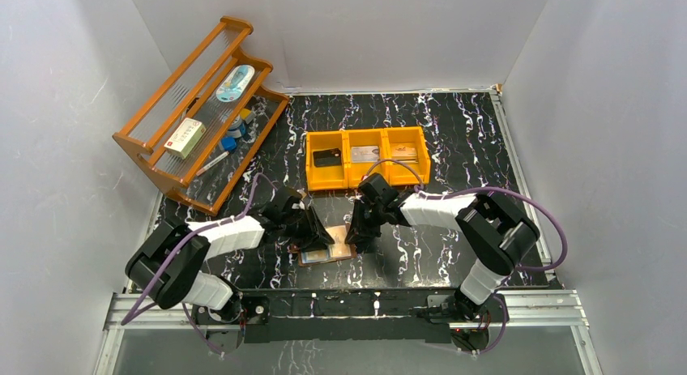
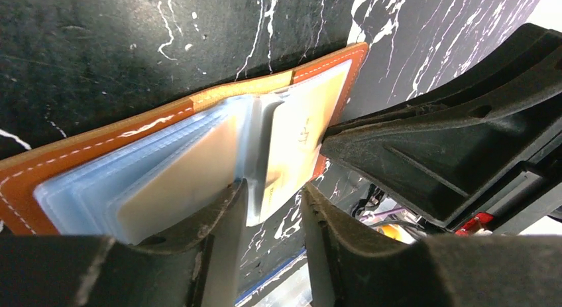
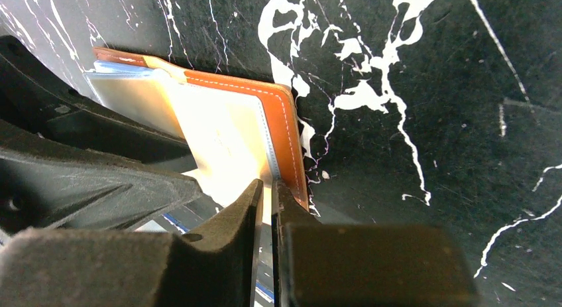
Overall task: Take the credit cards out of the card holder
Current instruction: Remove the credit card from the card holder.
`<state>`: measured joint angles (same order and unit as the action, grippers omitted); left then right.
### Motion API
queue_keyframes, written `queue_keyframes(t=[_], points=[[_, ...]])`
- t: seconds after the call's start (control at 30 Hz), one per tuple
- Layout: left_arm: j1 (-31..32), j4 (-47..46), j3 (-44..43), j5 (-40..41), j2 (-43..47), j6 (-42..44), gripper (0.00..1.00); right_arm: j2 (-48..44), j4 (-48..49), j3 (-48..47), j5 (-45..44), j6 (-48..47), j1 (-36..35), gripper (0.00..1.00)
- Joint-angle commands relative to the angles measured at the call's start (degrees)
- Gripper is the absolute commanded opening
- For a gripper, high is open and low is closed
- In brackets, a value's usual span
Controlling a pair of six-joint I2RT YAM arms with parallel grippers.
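Note:
The card holder [image 1: 324,254] lies open on the black marbled table, brown leather [image 2: 99,144] outside, pale-blue clear pockets inside. Pale tan credit cards [image 2: 295,141] show through the pockets [image 3: 219,141]. My left gripper [image 2: 273,199] is open; a raised clear pocket leaf [image 2: 262,187] stands between its fingers, against the left one. My right gripper [image 3: 266,187] is pinched nearly closed on the right edge of a pocket leaf, just inside the leather cover [image 3: 281,115]. In the top view both grippers, left [image 1: 317,236] and right [image 1: 356,236], meet over the holder.
An orange three-compartment bin [image 1: 369,177] stands behind the holder with a black card [image 1: 326,157], a silvery card [image 1: 366,154] and a tan card [image 1: 405,154] in it. A wooden rack [image 1: 202,108] with a white-and-red box stands at the back left.

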<state>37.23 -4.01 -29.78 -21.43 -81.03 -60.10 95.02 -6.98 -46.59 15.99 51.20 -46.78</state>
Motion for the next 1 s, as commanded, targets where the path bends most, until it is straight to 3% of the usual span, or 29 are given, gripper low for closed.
queue_keyframes(t=[0.0,0.1,0.23,0.73,0.97], points=[[0.21,-4.97,5.38,5.60,-1.27,-5.33,0.34,2.94,-1.91,1.51,-0.37,-0.65,-0.41,0.18],[0.30,-13.45,7.94,4.83,-3.23,-7.82,0.30,3.81,-1.15,1.50,1.42,-1.14,-0.42,0.16],[0.46,-17.03,7.78,3.90,-5.60,-8.24,0.25,4.35,-0.26,1.59,2.71,-1.35,-0.43,0.14],[0.56,-13.45,9.75,7.26,1.43,-7.94,0.00,6.28,-2.66,0.81,0.71,-0.42,-0.40,0.13],[0.56,-15.69,9.60,4.60,2.39,-6.43,0.08,6.87,-2.60,0.53,0.74,-0.65,-0.40,0.10]])
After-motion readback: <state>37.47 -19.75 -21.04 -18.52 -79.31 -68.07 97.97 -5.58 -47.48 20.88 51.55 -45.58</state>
